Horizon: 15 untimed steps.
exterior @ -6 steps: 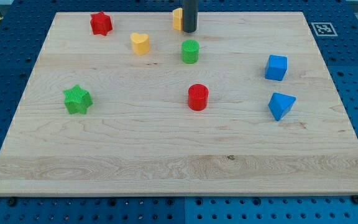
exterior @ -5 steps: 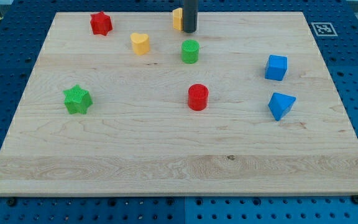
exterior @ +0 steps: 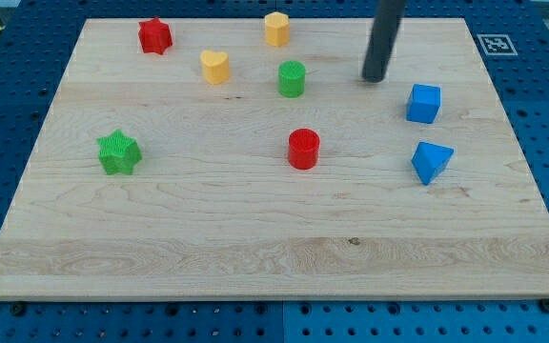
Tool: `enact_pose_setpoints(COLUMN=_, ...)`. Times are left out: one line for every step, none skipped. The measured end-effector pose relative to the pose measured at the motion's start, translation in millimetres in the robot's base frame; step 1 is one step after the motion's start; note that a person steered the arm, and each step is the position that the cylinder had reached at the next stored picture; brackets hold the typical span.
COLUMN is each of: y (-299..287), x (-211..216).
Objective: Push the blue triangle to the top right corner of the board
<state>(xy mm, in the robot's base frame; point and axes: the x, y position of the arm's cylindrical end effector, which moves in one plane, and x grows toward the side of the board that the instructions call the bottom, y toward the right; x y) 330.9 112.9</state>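
Showing my tip [exterior: 375, 79] on the wooden board [exterior: 255, 248], between green cylinder [exterior: 292, 78] and blue cube [exterior: 424, 103], touching neither.
Bare rod, nothing grasped. Blue triangle [exterior: 432, 161] at the view's right, just below blue cube, well apart from tip. Red cylinder [exterior: 304, 149] near centre; green star [exterior: 118, 152] at left; red star [exterior: 154, 36], yellow heart [exterior: 215, 67] and yellow block [exterior: 276, 29] along the top.

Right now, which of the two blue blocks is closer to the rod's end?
The blue cube, just right of my tip; the blue triangle lies farther down.
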Motion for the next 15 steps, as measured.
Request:
enact_pose_setpoints(y=-37, x=39)
enact_pose_setpoints(y=-28, x=78)
enact_pose_setpoints(y=-21, x=110)
enact_pose_setpoints(y=-21, x=149)
enact_pose_setpoints(y=-12, x=184)
enact_pose_setpoints(y=38, x=200)
enact_pose_setpoints(y=105, x=188)
enact_pose_setpoints(y=117, x=152)
enact_pose_setpoints(y=79, x=119)
enact_pose_setpoints(y=68, x=111)
enact_pose_setpoints(y=116, x=118)
enact_pose_setpoints(y=144, x=141)
enact_pose_setpoints(y=136, x=182)
enact_pose_setpoints(y=89, x=173)
enact_pose_setpoints(y=42, x=109)
